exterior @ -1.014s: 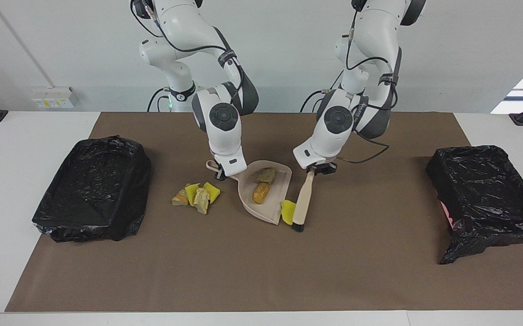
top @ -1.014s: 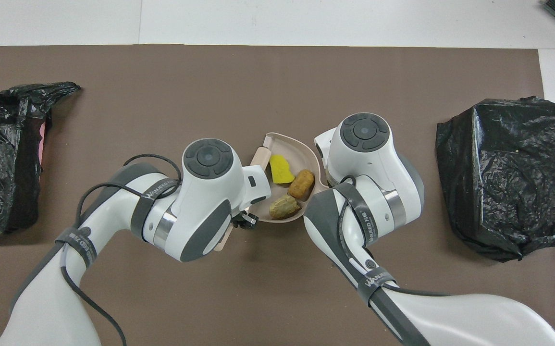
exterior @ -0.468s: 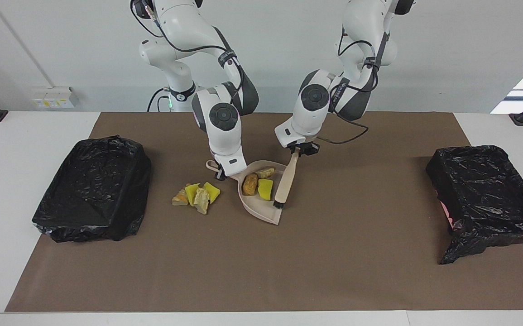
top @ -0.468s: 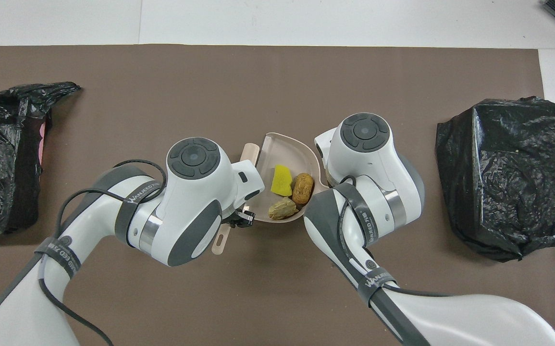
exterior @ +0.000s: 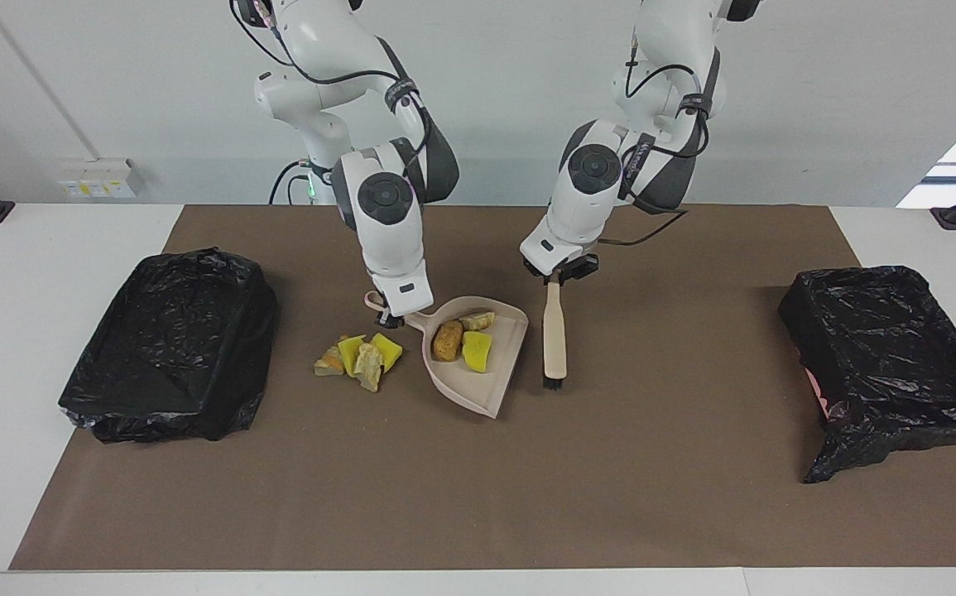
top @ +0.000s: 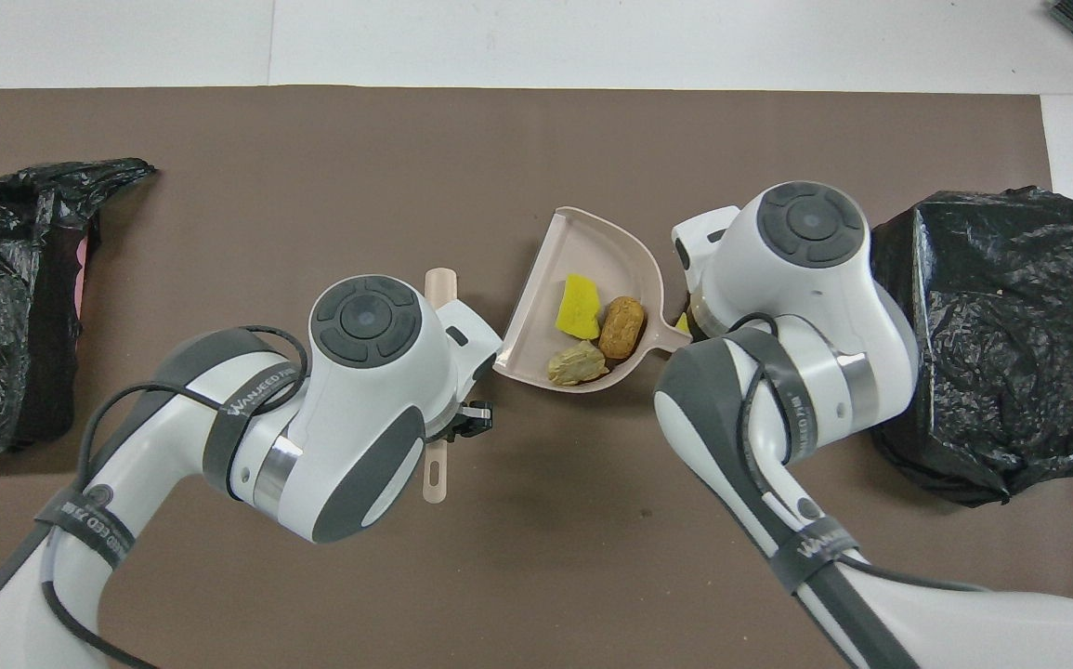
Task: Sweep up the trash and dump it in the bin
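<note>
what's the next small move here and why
Probably carry the dustpan, held by the right gripper, to the black-covered bin on the right to empty it. Three pieces are loaded; the left gripper holds the brush just clear.

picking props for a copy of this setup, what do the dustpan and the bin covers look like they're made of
Dustpan: probably moulded plastic, matte beige, with a thin, smooth raised rim. Bin covers: thin black plastic film, glossy and crinkled, draped loosely like trash bags. What is under the film cannot be told.
</note>
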